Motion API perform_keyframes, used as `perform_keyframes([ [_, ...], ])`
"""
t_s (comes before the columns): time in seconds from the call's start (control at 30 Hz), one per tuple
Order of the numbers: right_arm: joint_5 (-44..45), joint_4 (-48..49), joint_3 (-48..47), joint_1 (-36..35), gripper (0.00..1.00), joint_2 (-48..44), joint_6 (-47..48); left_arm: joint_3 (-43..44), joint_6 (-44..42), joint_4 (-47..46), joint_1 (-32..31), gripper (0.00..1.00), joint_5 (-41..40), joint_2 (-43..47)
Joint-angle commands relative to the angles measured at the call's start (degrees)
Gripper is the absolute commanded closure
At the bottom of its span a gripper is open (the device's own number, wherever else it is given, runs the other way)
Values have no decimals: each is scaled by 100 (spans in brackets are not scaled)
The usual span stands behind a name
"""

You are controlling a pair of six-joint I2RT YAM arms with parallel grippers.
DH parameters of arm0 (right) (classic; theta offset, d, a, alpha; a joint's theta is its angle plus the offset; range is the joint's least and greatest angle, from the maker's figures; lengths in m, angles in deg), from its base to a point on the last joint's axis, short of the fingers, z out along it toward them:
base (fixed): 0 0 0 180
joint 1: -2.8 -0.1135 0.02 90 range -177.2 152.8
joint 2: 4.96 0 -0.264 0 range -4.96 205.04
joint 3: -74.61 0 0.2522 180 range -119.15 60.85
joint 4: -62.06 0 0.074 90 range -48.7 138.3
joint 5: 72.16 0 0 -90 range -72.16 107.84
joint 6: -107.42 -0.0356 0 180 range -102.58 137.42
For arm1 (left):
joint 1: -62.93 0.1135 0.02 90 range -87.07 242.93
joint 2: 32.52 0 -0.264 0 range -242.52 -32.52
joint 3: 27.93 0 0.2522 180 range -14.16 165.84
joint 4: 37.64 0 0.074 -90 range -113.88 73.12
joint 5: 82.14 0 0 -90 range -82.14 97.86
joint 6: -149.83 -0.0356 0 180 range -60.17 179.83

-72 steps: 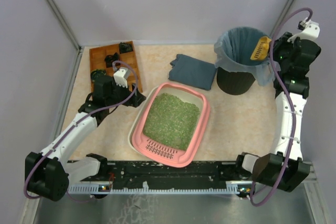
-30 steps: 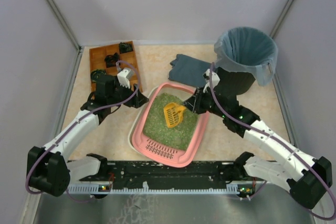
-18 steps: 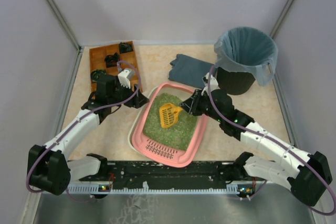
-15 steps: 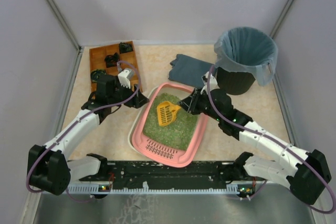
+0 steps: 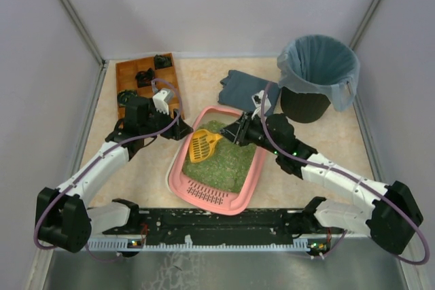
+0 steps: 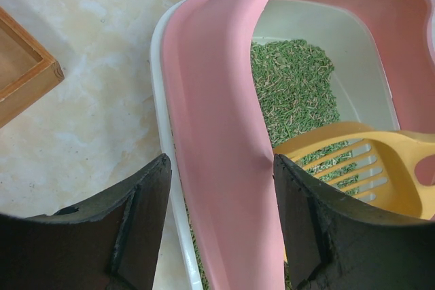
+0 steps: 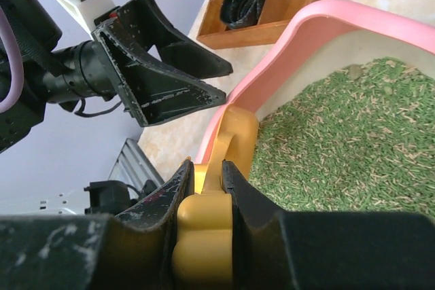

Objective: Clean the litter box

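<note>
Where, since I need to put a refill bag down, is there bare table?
Bare table lies right of the litter box, in front of the bin, though the right arm crosses nearer. Another patch lies between the wooden tray and the folded cloth. Crowded: the box's far left corner, where the left hand, right hand and scoop meet.

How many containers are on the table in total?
3: the pink litter box in the middle, the wooden compartment tray at the far left, the bag-lined black bin at the far right. No others show.
</note>
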Motion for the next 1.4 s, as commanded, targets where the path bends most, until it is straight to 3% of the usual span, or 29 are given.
perform_keyframes([
  [0.0,-237,849,15,-193,100,125,-178,94,4,-34,-11,33,10,-16],
  [0.33,-95,1049,-41,-426,100,334,-269,95,-5,-37,-11,32,31,11],
  [0.5,450,979,202,-426,100,10,-519,83,11,-98,-12,31,284,3],
  [0.87,1321,-126,434,-426,100,-832,-546,70,33,-152,-11,30,333,12],
  [1.1,1661,-1446,39,-426,100,-817,-178,85,28,-109,-13,30,273,-10],
  [1.37,1656,-1879,-171,-465,100,-304,-170,79,21,-99,-11,30,246,-5],
])
